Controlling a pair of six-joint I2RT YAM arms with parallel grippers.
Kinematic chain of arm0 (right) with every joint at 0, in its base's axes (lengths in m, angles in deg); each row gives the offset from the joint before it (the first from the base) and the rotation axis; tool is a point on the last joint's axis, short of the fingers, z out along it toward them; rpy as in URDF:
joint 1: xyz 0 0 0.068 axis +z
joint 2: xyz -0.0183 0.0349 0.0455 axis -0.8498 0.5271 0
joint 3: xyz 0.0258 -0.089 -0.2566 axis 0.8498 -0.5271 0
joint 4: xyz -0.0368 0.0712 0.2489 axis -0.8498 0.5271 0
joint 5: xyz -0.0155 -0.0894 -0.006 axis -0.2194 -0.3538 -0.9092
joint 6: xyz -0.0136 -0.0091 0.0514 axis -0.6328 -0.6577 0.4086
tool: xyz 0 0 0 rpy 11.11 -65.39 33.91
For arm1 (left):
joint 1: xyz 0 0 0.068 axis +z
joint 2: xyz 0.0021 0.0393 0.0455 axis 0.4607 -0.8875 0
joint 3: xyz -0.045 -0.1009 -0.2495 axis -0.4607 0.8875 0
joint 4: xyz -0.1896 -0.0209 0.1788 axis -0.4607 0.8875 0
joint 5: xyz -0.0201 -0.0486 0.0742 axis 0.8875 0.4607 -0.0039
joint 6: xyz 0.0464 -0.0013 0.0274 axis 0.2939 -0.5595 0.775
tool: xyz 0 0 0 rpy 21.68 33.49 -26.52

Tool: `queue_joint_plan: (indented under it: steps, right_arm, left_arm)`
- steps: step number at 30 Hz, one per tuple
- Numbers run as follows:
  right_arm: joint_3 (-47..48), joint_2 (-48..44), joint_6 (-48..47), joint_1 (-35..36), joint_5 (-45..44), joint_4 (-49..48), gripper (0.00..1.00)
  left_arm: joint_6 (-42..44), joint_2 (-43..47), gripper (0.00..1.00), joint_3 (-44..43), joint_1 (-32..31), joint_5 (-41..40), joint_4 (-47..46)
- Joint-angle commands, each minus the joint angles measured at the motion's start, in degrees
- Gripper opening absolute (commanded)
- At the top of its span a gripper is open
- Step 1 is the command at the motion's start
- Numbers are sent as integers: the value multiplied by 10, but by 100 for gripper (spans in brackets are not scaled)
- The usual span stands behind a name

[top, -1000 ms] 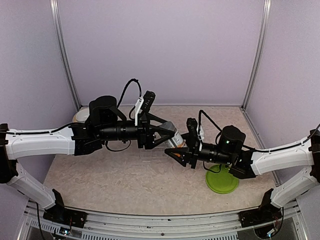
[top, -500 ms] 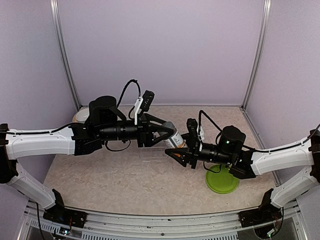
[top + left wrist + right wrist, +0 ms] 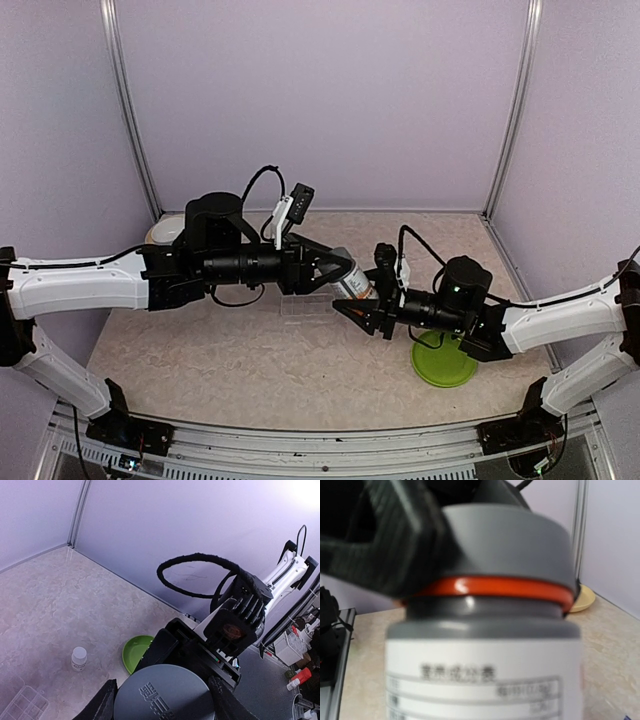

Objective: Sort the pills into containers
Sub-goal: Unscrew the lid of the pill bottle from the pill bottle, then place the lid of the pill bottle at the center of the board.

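Left claw [image 3: 343,273] narrowed since earlier, now clamped on grey cap [image 3: 165,695], centre frame; right claw [image 3: 352,298] gripping bottle [image 3: 485,680] body. Risk: slipping grip during twist, bottle dropped onto compartment box [image 3: 300,309].

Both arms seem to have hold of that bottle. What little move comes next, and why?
Probably the left pincer twists the grey cap off. Its fingers sit on either side of the cap, the right pincer holds the bottle by its body, and the cap is on, so nothing can pour out yet.
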Motion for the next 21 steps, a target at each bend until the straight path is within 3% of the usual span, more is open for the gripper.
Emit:
queue_joint_plan:
  steps: [1,21]
  right_arm:
    - [-21,3,-27,-9,-7,-52,0]
    - [-23,16,-59,-9,-52,-76,0]
  left_arm:
    - [-18,9,31,-24,10,-97,35]
    - [-89,10,26,-19,-2,-186,40]
